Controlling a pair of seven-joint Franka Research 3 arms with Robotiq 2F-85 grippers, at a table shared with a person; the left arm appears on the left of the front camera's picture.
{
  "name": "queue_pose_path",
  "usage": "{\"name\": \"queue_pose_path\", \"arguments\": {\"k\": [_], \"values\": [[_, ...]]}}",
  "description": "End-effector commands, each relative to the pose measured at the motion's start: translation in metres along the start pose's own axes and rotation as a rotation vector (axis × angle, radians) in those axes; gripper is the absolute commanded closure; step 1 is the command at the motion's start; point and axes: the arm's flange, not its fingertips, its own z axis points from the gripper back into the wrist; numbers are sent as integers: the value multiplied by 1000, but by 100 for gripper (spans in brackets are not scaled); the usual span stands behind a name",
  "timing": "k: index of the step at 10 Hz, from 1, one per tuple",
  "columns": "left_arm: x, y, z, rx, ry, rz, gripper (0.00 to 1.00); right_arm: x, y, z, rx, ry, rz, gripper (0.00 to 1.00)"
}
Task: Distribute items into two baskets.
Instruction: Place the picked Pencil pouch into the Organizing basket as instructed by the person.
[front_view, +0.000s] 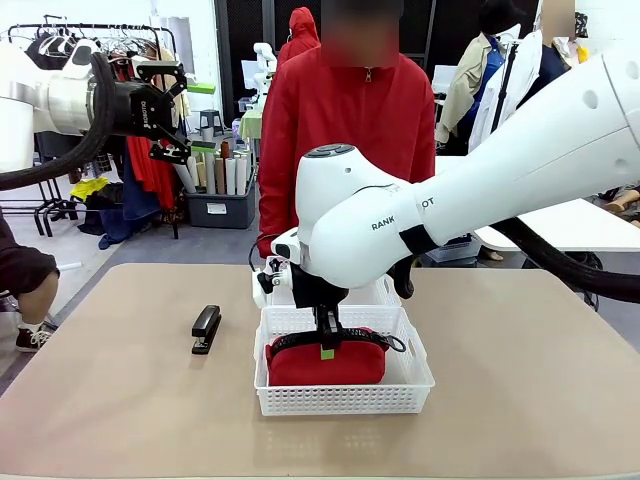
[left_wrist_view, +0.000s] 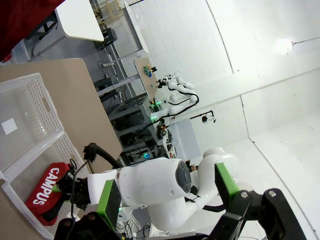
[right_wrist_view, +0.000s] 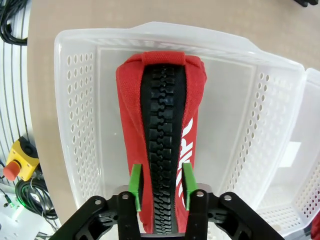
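Note:
The red pouch (front_view: 300, 365) lies zipper-up on the floor of the near white basket (front_view: 345, 402). My right gripper (front_view: 327, 345) reaches down into that basket. In the right wrist view its green pads (right_wrist_view: 135, 186) stand a little apart on either side of the pouch's (right_wrist_view: 129, 100) black zipper, and the gripper (right_wrist_view: 160, 186) is open. The second basket (front_view: 388, 290) sits right behind, mostly hidden by the arm. A black stapler (front_view: 206, 328) lies on the table left of the baskets. My left gripper (front_view: 185, 110) is held high at the far left, open with nothing between its fingers.
A person in a red jacket (front_view: 345, 120) stands at the far side of the table. In the left wrist view the far basket (left_wrist_view: 30, 100) holds just a small white label. Bare table (front_view: 520, 380) lies right of the baskets.

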Motion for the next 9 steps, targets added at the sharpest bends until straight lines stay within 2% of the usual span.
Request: {"name": "queue_pose_path", "arguments": {"k": [1, 9], "values": [[0, -3, 1, -3, 1, -5, 0, 2, 1, 5, -10, 19, -19, 0], [0, -3, 1, -3, 1, -5, 0, -21, -5, 30, 24, -43, -95, 0]]}}
